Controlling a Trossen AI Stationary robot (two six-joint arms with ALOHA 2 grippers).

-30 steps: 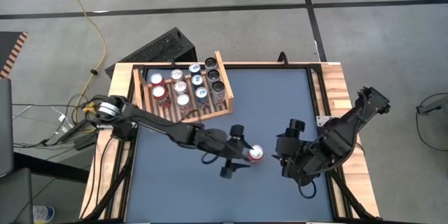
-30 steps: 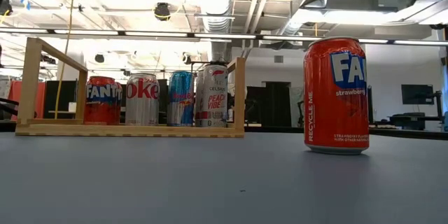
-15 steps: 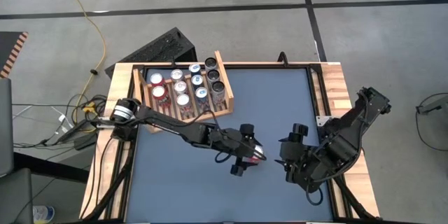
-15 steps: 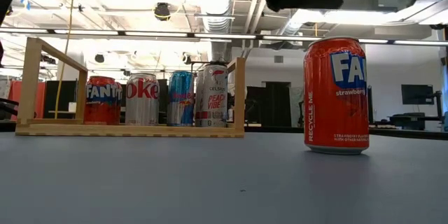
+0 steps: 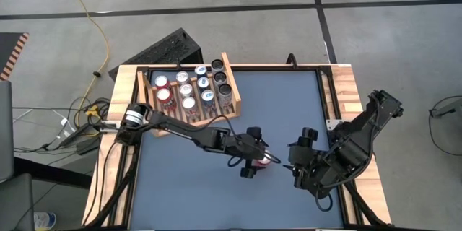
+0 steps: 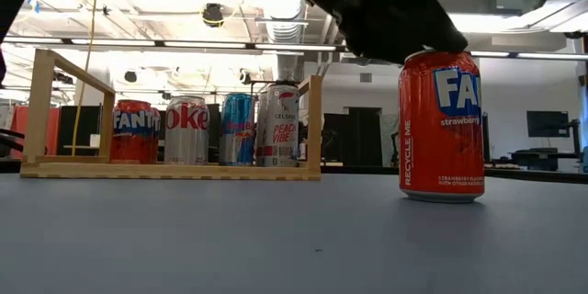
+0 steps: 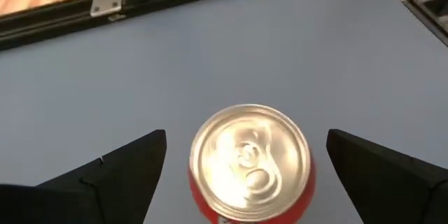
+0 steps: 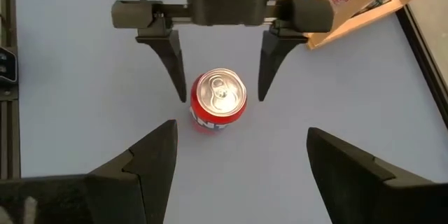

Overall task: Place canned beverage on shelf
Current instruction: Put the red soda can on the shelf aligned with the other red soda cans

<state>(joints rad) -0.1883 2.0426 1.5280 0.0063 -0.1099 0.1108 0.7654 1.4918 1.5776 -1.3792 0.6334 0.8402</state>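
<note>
Grey table [image 5: 274,108] with a wooden shelf [image 5: 229,79] of cans at its far left corner.
Left gripper [image 8: 218,70], fingers wide, straddles a red can [image 8: 218,100] mid-table, not yet gripped; right gripper [image 8: 238,157] waits open nearby.

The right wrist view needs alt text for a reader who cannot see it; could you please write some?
A red can stands upright on the blue-grey table, with the left gripper open, one finger on each side and not touching it. The right gripper is open in the foreground, and the wooden shelf shows at a corner.
</note>
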